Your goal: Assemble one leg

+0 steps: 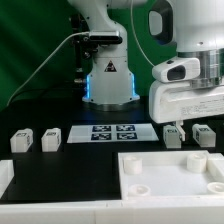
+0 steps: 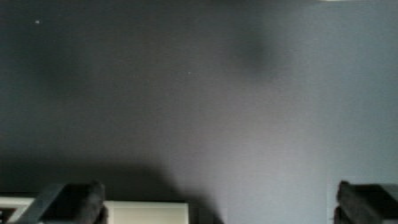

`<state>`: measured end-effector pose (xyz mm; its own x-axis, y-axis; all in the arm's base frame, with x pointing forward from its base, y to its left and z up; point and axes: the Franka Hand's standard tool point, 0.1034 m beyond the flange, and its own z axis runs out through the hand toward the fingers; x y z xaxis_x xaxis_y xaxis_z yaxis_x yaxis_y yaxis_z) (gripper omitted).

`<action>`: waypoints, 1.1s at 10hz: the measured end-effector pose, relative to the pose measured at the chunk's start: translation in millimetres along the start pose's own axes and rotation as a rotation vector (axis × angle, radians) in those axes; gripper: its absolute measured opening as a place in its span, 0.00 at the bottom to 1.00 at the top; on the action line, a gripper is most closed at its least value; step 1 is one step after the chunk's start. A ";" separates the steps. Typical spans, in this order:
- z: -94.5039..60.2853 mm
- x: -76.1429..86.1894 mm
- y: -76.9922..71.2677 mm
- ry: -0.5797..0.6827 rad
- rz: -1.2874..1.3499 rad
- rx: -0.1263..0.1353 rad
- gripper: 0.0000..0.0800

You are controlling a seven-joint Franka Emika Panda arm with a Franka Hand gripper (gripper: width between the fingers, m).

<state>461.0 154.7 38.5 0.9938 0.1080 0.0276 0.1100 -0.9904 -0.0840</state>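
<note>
Several small white legs with black tags stand on the black table: two at the exterior view's left [image 1: 22,141] [image 1: 51,138] and two at its right [image 1: 175,137] [image 1: 203,135]. My gripper [image 1: 182,122] hangs low at the right, just above the two right legs; its fingertips are hard to make out there. In the wrist view the gripper [image 2: 217,208] is open, with its dark fingers [image 2: 68,202] far apart. The corner of a white part [image 2: 146,212] shows between them, close to one finger. Which part it is cannot be told. Nothing is held.
The marker board [image 1: 105,133] lies in the middle of the table. The large white square panel with round corner holes [image 1: 160,162] lies at the front right. Another white piece [image 1: 5,178] sits at the front left edge. The robot base [image 1: 108,75] stands behind.
</note>
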 end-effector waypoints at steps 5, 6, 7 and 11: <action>0.4 -37.8 -43.8 -0.389 0.041 -0.051 0.81; 2.5 -42.2 -39.0 -0.499 0.026 -0.050 0.81; 4.6 -45.8 -33.3 -0.639 0.017 -0.052 0.81; 12.5 -47.9 -29.7 -1.027 0.020 -0.065 0.81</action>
<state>410.3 180.0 27.2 0.5352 0.0831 -0.8406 0.1227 -0.9922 -0.0199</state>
